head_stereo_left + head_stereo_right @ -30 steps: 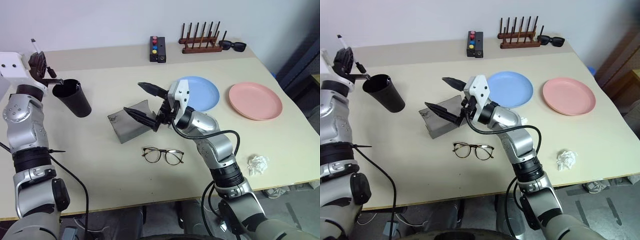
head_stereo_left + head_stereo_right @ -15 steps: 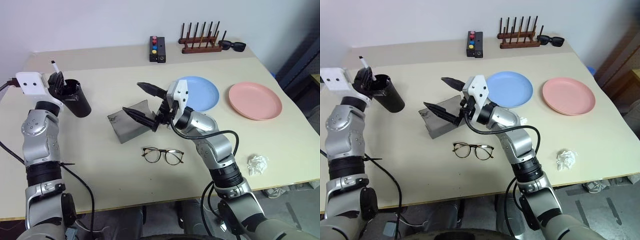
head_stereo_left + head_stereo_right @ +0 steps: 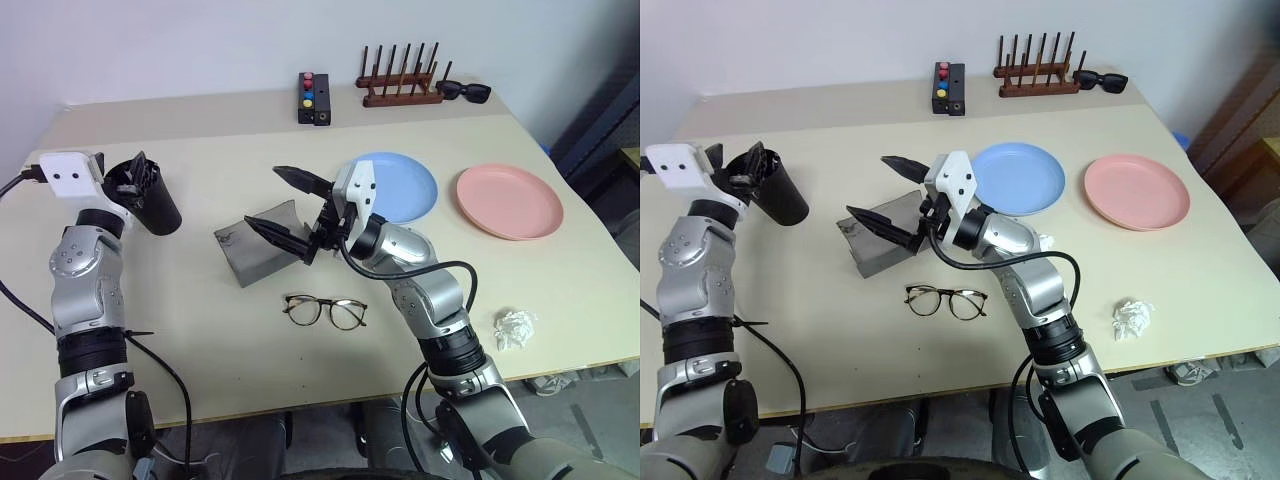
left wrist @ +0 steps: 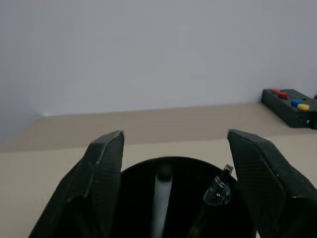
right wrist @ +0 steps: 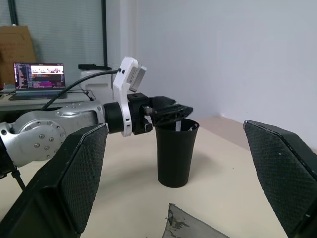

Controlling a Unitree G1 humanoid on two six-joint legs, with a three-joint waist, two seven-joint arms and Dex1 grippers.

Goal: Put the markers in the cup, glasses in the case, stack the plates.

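Note:
The black cup (image 3: 157, 207) stands at the table's left. My left gripper (image 3: 133, 181) is open right over its rim, one finger on either side. A white marker (image 4: 160, 198) stands inside the cup, free of the fingers (image 4: 105, 178). My right gripper (image 3: 265, 196) hangs open above the grey case (image 3: 255, 252), which lies mid-table with nothing between the jaws. The wire-framed glasses (image 3: 325, 311) lie on the table in front of the case. The light blue plate (image 3: 408, 187) and the pink plate (image 3: 510, 202) sit side by side to the right, apart.
A wooden rack (image 3: 400, 86), black sunglasses (image 3: 465, 92) and a black button box (image 3: 315, 98) line the far edge. A crumpled paper ball (image 3: 516, 328) lies near the front right edge.
My left gripper came down to the cup's rim and opened; the marker it held upright now sits inside the cup. The right arm has not moved.

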